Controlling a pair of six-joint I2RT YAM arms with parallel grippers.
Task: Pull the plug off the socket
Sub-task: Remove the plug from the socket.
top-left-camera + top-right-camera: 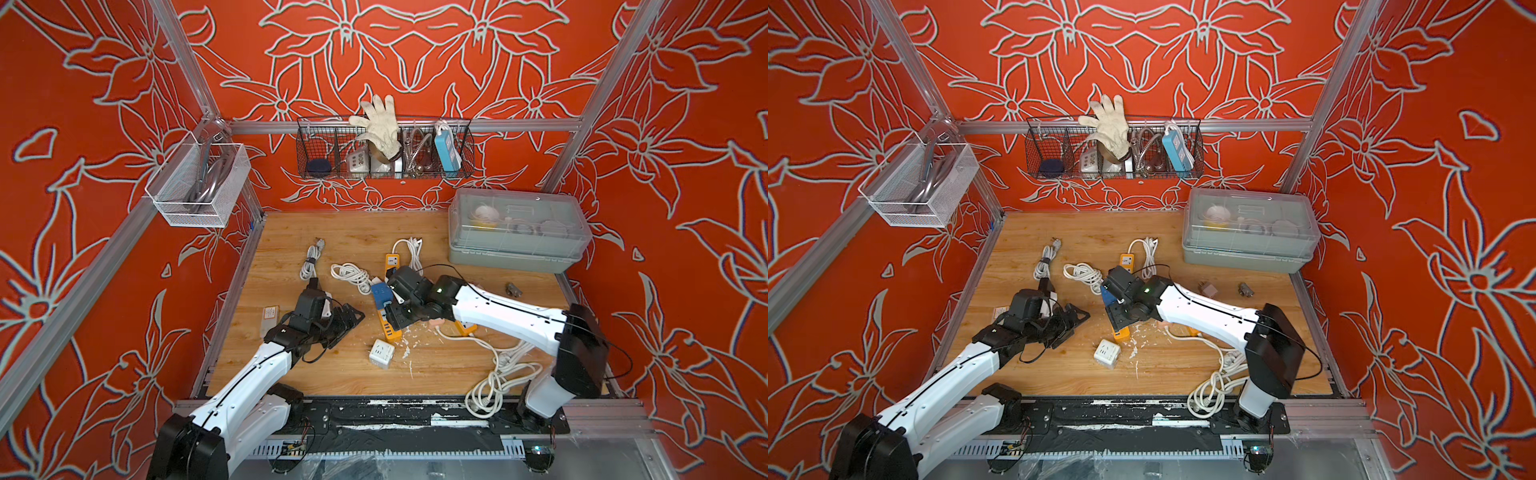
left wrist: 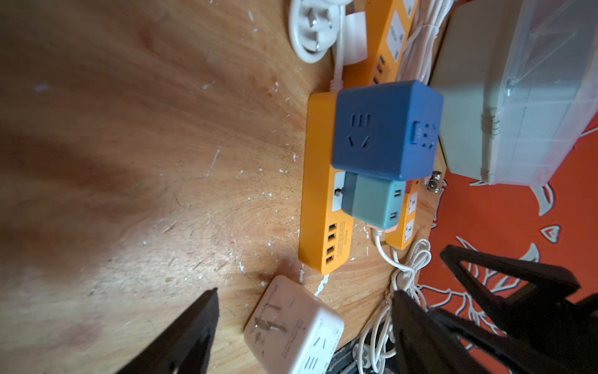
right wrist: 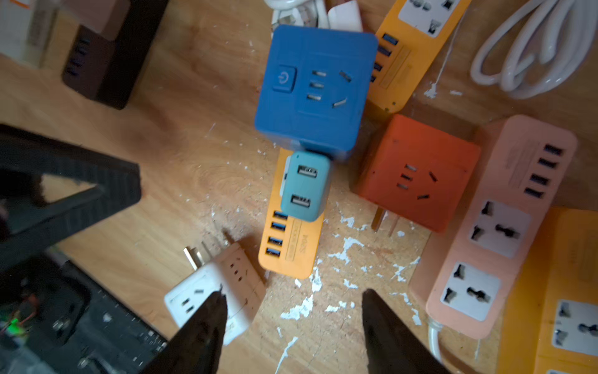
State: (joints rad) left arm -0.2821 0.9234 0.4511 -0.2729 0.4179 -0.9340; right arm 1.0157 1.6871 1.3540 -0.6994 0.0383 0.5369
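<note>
1. Scuffed wooden tabletop (image 1: pixel 353 232), flecked with white chips, is sitting inside red floral-print walls (image 1: pixel 104 208). In both top views two wire baskets are hanging: one white mesh basket (image 1: pixel 199 183) and one black grid basket (image 1: pixel 384 166). One grey box (image 1: pixel 519 232) with a clear lid is standing at the far right corner. Two arms are reaching in, and the blue cube adapter (image 1: pixel 380 293) is showing mid-table beside the right wrist.
2. Left wrist view: left gripper (image 2: pixel 304 293) is hanging with jaws spread wide, gripping nothing. One white cube adapter (image 2: pixel 294 327) is lying near it. One flat, glossy orange strip (image 2: pixel 318 194) is showing four USB ports at its end. The blue cube and the rounded teal charger (image 2: pixel 372 204) are plugged into it, touching each other. One prong is showing at the teal charger's base.
3. Right wrist view: right gripper (image 3: pixel 293 291) is hovering near the strip's USB end, fingers parted and empty. Counting here:
   - three orange strips
   - one pink strip (image 3: pixel 498 226)
   - three cubes: blue, white and red-orange (image 3: pixel 417 171), the last baring two brass prongs
   - one teal charger with two USB ports
</note>
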